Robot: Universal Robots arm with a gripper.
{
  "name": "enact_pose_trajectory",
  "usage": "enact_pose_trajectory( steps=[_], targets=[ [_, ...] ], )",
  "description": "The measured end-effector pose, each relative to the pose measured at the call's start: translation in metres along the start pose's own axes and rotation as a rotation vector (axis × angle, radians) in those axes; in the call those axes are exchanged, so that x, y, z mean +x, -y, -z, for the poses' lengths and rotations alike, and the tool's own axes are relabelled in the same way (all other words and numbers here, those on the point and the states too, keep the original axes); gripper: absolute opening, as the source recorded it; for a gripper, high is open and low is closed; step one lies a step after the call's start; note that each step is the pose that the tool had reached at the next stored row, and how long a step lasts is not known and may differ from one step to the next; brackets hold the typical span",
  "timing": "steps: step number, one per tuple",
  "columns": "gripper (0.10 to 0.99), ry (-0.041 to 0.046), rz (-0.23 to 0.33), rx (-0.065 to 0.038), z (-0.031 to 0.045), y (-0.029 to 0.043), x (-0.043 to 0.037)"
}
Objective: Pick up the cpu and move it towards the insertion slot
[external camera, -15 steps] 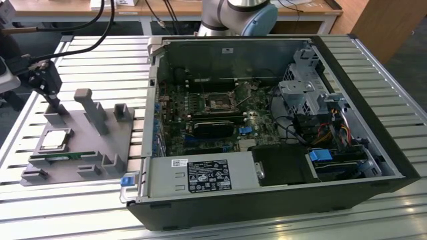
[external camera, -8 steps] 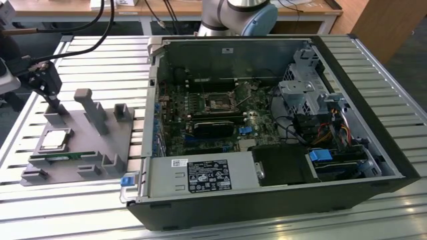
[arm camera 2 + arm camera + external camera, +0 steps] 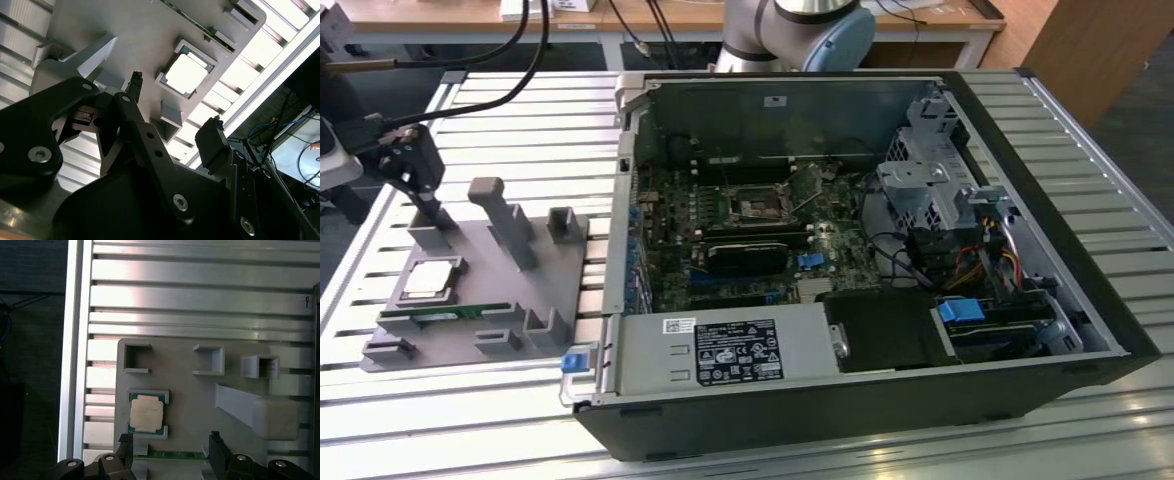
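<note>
Exterior view takes in the insertion slot point(image 3: 758, 207) inside the computer case point(image 3: 774, 120); first wrist view shows the gripper point(image 3: 170, 436) spread open, empty, near the cpu point(image 3: 146, 413), a silvery green-edged square seated in the gray tray point(image 3: 185, 390).

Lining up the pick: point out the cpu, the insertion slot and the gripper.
cpu point(image 3: 146, 412): first wrist view, middle of its silver top.
insertion slot point(image 3: 758, 208): exterior view, dark centre of the socket.
gripper point(image 3: 170, 437): first wrist view, midway between its open fingertips.
</note>
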State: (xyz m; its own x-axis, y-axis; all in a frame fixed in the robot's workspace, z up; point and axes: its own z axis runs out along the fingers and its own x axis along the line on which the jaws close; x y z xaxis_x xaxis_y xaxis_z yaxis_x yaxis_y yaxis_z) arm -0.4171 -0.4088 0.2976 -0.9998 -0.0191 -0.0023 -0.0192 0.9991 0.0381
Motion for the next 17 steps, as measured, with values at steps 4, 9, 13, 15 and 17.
enact_pose_trajectory(
  steps=[4, 9, 13, 15, 17],
  targets=[
    [0.706, 0.0, 0.0, 0.0, -0.0012, 0.0, 0.0],
    [0.706, 0.0, 0.0, 0.0, -0.0022, 0.0001, 0.0],
    [0.706, 0.0001, 0.0, 0.0, -0.0034, 0.0001, 0.0],
    [0.706, 0.0, 0.0, 0.0, -0.004, 0.0002, 0.0001],
    [0.706, 0.0, 0.0, 0.0, -0.0045, 0.0002, 0.0]
  ],
)
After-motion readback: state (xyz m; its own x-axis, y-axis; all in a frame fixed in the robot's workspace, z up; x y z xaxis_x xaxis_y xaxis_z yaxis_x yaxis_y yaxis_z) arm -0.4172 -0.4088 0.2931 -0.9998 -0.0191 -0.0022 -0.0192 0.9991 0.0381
